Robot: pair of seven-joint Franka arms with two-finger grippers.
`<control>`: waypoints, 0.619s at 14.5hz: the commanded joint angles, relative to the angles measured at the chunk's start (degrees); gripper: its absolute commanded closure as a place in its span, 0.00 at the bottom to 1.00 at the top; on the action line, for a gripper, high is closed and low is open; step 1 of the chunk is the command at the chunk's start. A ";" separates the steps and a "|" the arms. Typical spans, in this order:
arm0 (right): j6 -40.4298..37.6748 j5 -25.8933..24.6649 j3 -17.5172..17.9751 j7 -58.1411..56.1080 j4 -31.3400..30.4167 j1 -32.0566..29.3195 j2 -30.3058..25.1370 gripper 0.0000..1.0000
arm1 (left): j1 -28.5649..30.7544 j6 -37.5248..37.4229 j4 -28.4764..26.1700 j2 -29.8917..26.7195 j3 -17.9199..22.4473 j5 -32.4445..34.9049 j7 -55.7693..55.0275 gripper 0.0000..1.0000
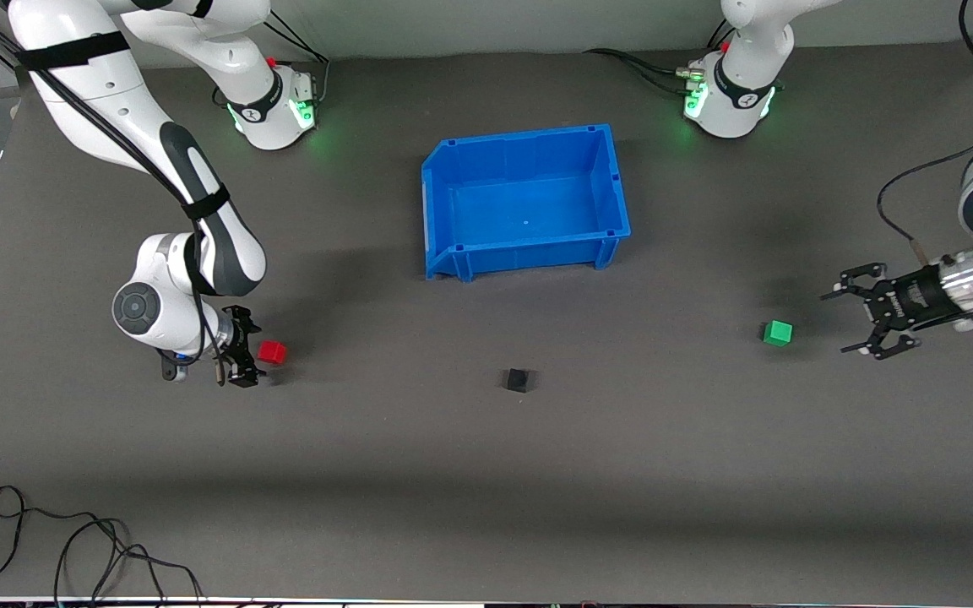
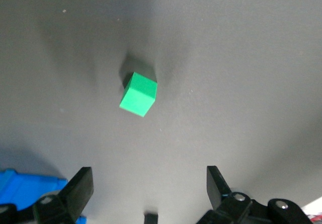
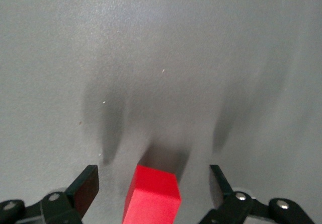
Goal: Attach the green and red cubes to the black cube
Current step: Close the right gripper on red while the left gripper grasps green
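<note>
The black cube (image 1: 518,380) lies alone on the dark table, nearer the front camera than the blue bin. The red cube (image 1: 272,352) lies toward the right arm's end; my right gripper (image 1: 247,355) is low beside it and open, and in the right wrist view the red cube (image 3: 152,198) sits between the spread fingers, apart from both. The green cube (image 1: 777,333) lies toward the left arm's end. My left gripper (image 1: 855,312) is open and empty, apart from it; the left wrist view shows the green cube (image 2: 138,94) ahead of the open fingers.
A blue plastic bin (image 1: 451,173) stands empty at the table's middle, near the arm bases; a corner of it shows in the left wrist view (image 2: 25,186). Black cables (image 1: 73,549) lie at the table edge nearest the front camera, at the right arm's end.
</note>
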 commanded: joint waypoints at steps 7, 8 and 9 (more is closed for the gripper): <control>0.29 0.51 -0.23 2.71 1.16 1.22 1.08 0.62 | -1.25 1.54 0.32 7.72 0.25 -1.25 21.42 0.00; 0.28 0.42 -0.23 2.62 1.16 1.22 1.08 0.66 | -1.34 2.32 0.59 8.86 0.25 -1.25 22.91 0.00; 0.20 0.42 -0.05 2.71 1.25 1.39 1.08 0.70 | -1.43 2.94 0.94 9.92 0.25 -1.25 24.14 0.00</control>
